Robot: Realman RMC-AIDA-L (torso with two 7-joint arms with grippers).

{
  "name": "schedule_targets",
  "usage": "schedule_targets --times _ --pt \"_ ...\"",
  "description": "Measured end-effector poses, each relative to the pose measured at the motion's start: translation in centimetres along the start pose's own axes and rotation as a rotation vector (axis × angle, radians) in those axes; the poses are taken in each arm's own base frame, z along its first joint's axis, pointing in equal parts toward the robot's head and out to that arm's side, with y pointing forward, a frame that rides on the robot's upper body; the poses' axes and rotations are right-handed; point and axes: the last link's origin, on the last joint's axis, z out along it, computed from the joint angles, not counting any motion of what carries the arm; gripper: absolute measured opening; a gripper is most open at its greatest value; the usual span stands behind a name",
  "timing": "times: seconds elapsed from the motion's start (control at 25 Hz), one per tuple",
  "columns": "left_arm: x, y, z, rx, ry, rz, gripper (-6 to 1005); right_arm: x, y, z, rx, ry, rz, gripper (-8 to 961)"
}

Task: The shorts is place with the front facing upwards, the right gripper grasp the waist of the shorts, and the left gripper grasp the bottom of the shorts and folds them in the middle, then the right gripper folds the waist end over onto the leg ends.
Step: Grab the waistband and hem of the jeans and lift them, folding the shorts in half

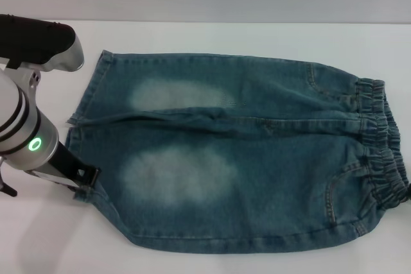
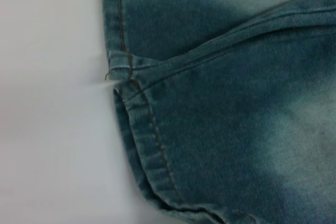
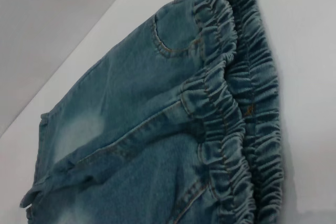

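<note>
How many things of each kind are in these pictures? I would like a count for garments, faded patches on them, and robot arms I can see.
Denim shorts: 1
Pale faded patches: 2
Robot arms in view, the left one, its tool at the leg hems: 1
Total: 4

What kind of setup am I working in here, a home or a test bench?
Most likely a lab test bench: a bare white table, a plain pale wall behind it, and only the shorts laid flat, with the left gripper at the leg hems.
</note>
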Motion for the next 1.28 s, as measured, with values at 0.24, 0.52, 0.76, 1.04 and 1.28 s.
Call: schedule_targets --times 0.24,0.52,0.76,1.04,1.28 --pt "0.1 0.0 0.0 0.001 0.009 -0.002 52 -0.3 0.3 0.0 -0.015 -0.010 -0.018 81" --pt "0.3 -0.3 0.2 -0.001 0.040 -0.020 53 -0.7 0.7 -0.2 -0.049 -0.036 -0.034 -1" --pt "0.9 -1.2 0.2 -0.001 0.103 -0.038 53 -1.3 1.1 -0.6 -0.087 -0.091 -0.080 6" --pt "2.2 -2.7 -0.2 -0.011 0.232 -0.084 55 -2.6 1.5 -0.4 -0.102 -0.181 -0.127 14" --pt "2.1 -2.4 0.0 -0.027 0.237 -0.084 55 -1.8 0.3 -1.4 -0.050 -0.184 -0.105 20"
